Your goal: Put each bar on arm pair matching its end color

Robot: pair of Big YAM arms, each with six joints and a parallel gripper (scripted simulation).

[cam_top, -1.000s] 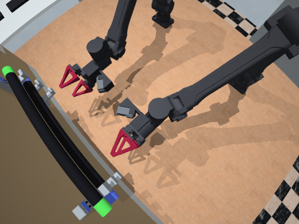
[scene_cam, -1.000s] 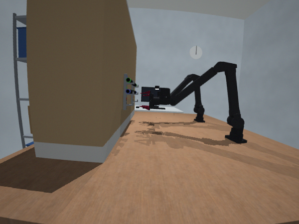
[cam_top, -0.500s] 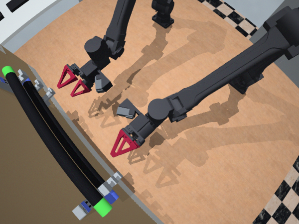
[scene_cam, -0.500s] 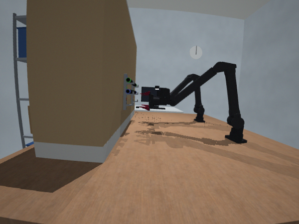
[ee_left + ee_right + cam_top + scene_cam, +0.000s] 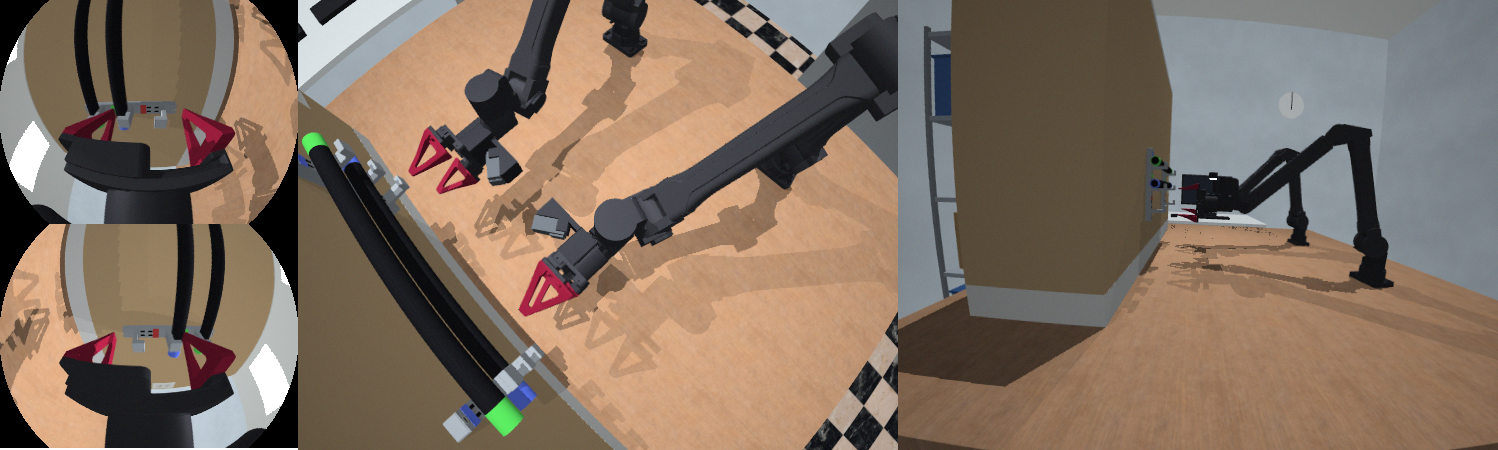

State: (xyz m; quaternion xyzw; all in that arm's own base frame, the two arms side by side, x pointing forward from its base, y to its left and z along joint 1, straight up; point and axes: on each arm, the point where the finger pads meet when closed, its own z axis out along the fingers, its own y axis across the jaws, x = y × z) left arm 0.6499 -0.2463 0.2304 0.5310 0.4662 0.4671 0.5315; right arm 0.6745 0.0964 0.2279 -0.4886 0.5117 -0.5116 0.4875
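Neither bar was placed: green bar [image 5: 398, 271] [image 5: 1156, 161] [image 5: 82, 50] [image 5: 217, 274] sat above blue bar [image 5: 418, 270] [image 5: 1155, 183] [image 5: 114, 50] [image 5: 185, 274], apparently swapped. Left gripper [image 5: 523, 313] [image 5: 1176, 202] [image 5: 149, 110] and right gripper [image 5: 426, 183] [image 5: 1183, 200] [image 5: 149, 336] were open, holding nothing.

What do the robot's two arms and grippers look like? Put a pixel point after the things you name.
Both arms are dark, nearly black, with smooth long links and rounded joints. The left gripper [image 5: 148, 112] and right gripper [image 5: 149, 336] match: red, pointed, triangular fingers with cut-out middles, on dark blocky bodies.

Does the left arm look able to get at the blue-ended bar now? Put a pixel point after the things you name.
Probably yes: the left gripper [image 5: 523, 312] [image 5: 1176, 201] [image 5: 148, 112] is open before the rack, and the green-ended bar [image 5: 378, 245] [image 5: 1155, 160] [image 5: 82, 55] [image 5: 217, 279] lies above, seemingly not blocking.
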